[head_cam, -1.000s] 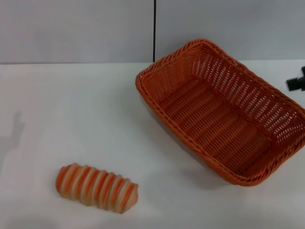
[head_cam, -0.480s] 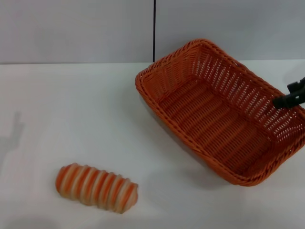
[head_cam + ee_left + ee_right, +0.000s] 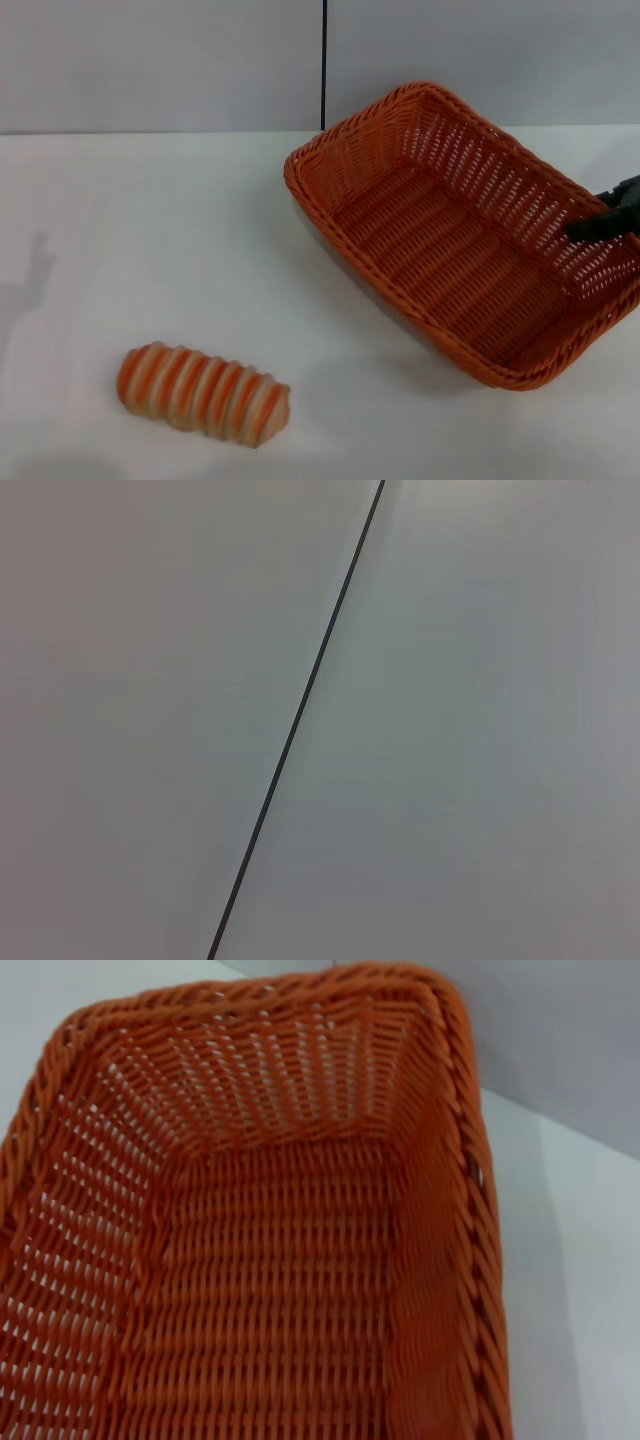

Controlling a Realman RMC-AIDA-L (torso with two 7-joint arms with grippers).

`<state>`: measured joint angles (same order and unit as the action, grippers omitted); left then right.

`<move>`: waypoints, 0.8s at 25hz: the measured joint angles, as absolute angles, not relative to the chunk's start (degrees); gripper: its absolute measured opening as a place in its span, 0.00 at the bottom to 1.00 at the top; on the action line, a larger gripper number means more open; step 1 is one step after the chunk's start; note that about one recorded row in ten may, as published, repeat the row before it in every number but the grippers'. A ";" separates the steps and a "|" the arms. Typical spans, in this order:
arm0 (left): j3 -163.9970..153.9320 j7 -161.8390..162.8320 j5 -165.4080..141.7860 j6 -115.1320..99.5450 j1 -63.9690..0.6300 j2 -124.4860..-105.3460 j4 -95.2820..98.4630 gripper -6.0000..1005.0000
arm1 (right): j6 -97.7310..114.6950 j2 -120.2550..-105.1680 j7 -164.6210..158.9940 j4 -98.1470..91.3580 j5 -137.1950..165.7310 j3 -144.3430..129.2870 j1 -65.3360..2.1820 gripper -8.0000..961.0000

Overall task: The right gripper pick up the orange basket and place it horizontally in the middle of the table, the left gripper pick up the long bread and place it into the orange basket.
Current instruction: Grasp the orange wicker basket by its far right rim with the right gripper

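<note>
The orange basket (image 3: pixel 455 235) stands empty on the right half of the white table (image 3: pixel 150 230), turned at a slant. Its woven inside (image 3: pixel 270 1260) fills the right wrist view. My right gripper (image 3: pixel 603 217) reaches in from the right edge of the head view, and its black tip is over the basket's right-hand long rim. The long bread (image 3: pixel 203 393), striped orange and cream, lies on the table at the front left, far from the basket. My left gripper is out of view; its wrist camera shows only a grey wall.
A grey wall with a dark vertical seam (image 3: pixel 324 65) stands behind the table. The seam (image 3: pixel 300 710) also crosses the left wrist view. An arm's shadow (image 3: pixel 25 290) lies on the table at the far left.
My right gripper has come in from the right edge and down over the basket's right rim. Basket and bread have not moved.
</note>
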<state>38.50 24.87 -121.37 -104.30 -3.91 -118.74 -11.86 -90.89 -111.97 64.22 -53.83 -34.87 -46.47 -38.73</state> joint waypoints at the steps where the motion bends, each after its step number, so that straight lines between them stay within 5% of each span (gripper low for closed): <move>1: 38.49 24.87 -121.37 -104.29 -3.93 -118.74 -11.87 0.80 | -90.90 -112.13 64.50 -54.23 -34.94 -46.35 -38.66 0.76; 11: 38.50 24.88 -121.28 -103.92 -4.05 -118.74 -11.95 0.80 | -90.78 -112.28 65.63 -54.16 -35.12 -46.35 -38.80 0.36; 20: 38.50 24.87 -121.12 -103.73 -4.13 -118.74 -12.23 0.80 | -92.24 -112.20 70.43 -54.78 -38.53 -39.31 -38.09 0.23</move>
